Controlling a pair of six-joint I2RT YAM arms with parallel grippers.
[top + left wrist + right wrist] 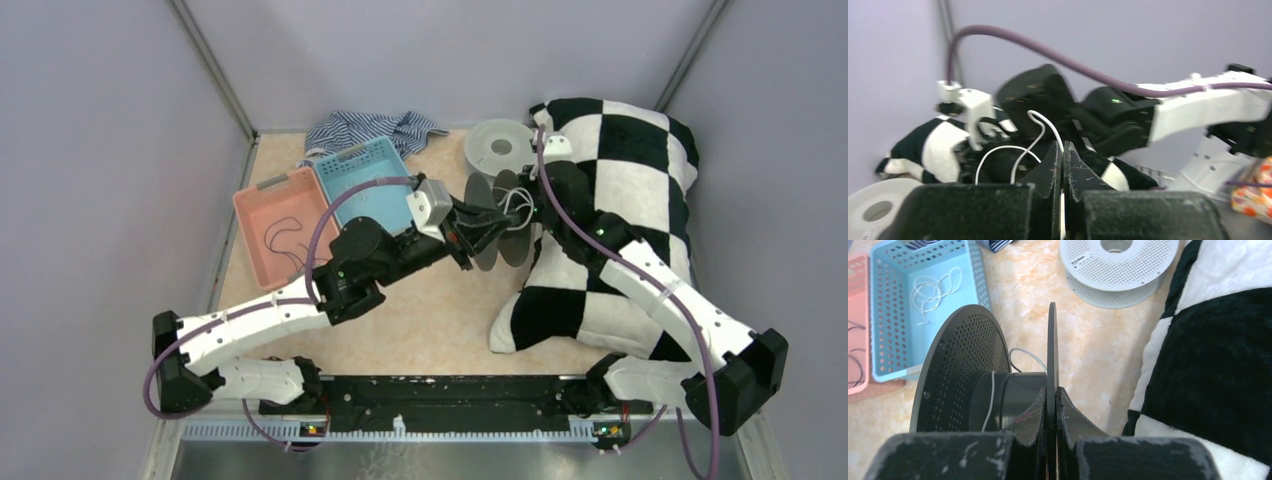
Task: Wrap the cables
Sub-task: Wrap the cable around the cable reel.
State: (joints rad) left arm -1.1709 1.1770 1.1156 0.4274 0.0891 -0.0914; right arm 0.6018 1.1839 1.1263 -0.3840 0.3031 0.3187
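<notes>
My left gripper (pixel 478 232) is shut on a thin white cable (pixel 1040 127), which runs up between its fingers (pixel 1063 150) and loops toward the right arm. My right gripper (pixel 525 210) is shut on the thin flange of a black perforated spool (pixel 1052 350), held on edge above the table. A turn of the white cable lies around the spool's hub (pixel 992 395). A loose white cable (pixel 933 290) lies in the blue basket (pixel 975 275). A black cable (pixel 283 232) lies in the pink basket (pixel 245 215).
A white spool (pixel 500 148) lies flat at the back. A black-and-white checkered pillow (pixel 620 170) fills the right side under the right arm. A striped cloth (pixel 370 128) lies behind the blue basket (pixel 360 152). Grey walls close in all round.
</notes>
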